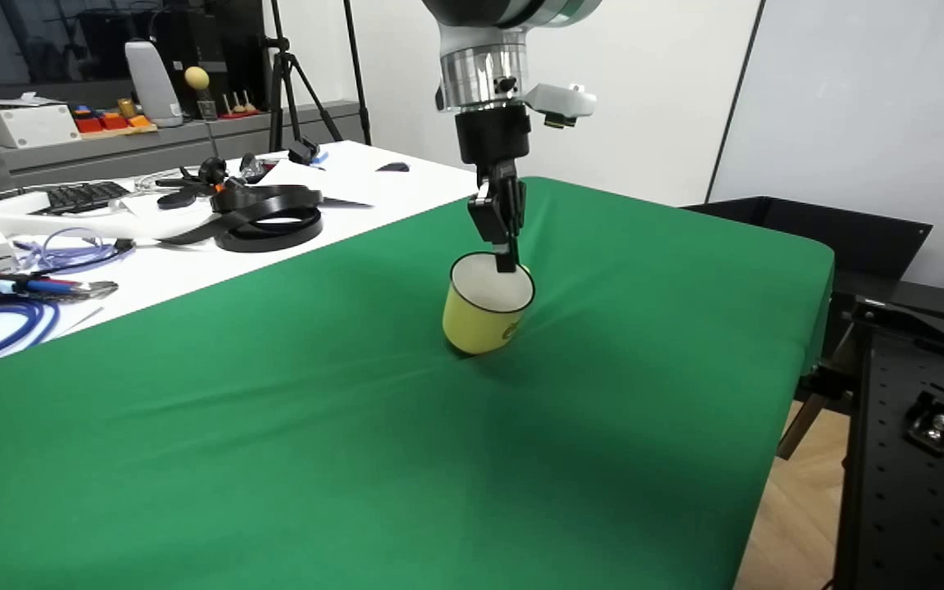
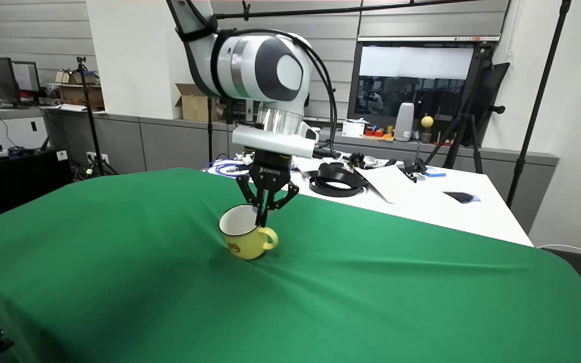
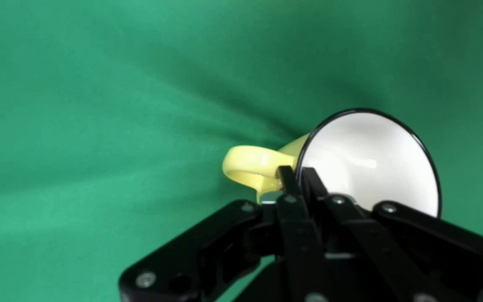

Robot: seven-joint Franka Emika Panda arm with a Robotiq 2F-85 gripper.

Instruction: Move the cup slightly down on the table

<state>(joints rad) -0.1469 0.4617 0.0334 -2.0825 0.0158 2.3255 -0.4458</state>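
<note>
Yellow cup, black rim, white inside; held on or just over the green-covered bench.
Hand: closed to a narrow gap, one finger inside the cup, one outside, pinching the wall beside the handle. Cup appears tilted; whether its base rests fully cannot be told. Step in hand, by judgement: the slight shift, hold apparently made. Next move likely calls for short, low travel down the bench, then level setting-down and release.

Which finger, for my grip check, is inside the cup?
The finger farther from the handle; the other finger sits outside the rim, on the handle side.
</note>
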